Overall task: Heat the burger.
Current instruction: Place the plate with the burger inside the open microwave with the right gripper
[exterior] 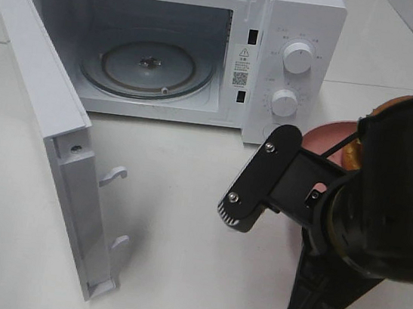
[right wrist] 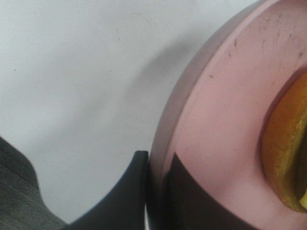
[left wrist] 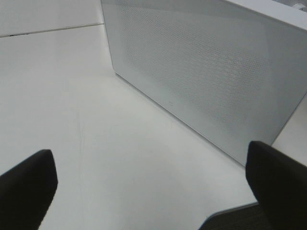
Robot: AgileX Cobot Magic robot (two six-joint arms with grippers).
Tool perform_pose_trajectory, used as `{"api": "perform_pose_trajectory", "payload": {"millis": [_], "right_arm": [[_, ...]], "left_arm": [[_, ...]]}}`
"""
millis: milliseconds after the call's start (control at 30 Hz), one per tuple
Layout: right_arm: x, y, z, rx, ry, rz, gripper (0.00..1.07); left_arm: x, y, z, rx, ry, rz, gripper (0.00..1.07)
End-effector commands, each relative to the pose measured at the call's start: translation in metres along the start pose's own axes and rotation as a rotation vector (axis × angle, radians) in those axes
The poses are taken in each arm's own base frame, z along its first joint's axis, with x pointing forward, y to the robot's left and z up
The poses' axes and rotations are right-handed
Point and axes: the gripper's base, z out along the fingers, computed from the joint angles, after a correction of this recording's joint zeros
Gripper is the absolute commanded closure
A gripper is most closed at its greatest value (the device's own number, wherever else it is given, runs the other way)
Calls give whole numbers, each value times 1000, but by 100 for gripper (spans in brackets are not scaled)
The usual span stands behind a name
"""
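Right wrist view has the right gripper [right wrist: 158,163] pinching the rim of the pink plate [right wrist: 225,96], 1 finger on top of the rim and 1 outside it (the edge is sandwiched tight between them). The burger [right wrist: 288,153] sits on that plate, inboard of the grip, with only a slice of golden bun showing. In the exterior high view, plate and burger are held up off the table [exterior: 181,227] just right of the microwave [exterior: 301,14], close to its 2 knobs [exterior: 297,57] and largely hidden behind the right arm. The door [exterior: 40,87] hangs swung out to the left, and the glass turntable [exterior: 149,67] lies bare inside. So the cavity lies left of the plate and farther off. My reading is that the load must travel leftward past the near face of the knob panel, then away into the opening, kept level so the burger does not slide. The right arm is plainly the nearer one. The left gripper [left wrist: 153,187] hangs spread wide, holding nothing, near the door's outer face.
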Motion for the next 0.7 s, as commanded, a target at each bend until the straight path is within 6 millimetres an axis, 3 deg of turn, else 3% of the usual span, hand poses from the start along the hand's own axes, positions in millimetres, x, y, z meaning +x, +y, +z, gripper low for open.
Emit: {"api": "perform_pose_trajectory", "payload": {"millis": [33,700], "right_arm": [[0,0,-8,80,-48,-159,107],[-17,13,-13,49,-253,-621,107]], "left_arm": [[1,-1,-2,1,-24,-4,7],[1,-1,-2,1,-24,-4,7]]}}
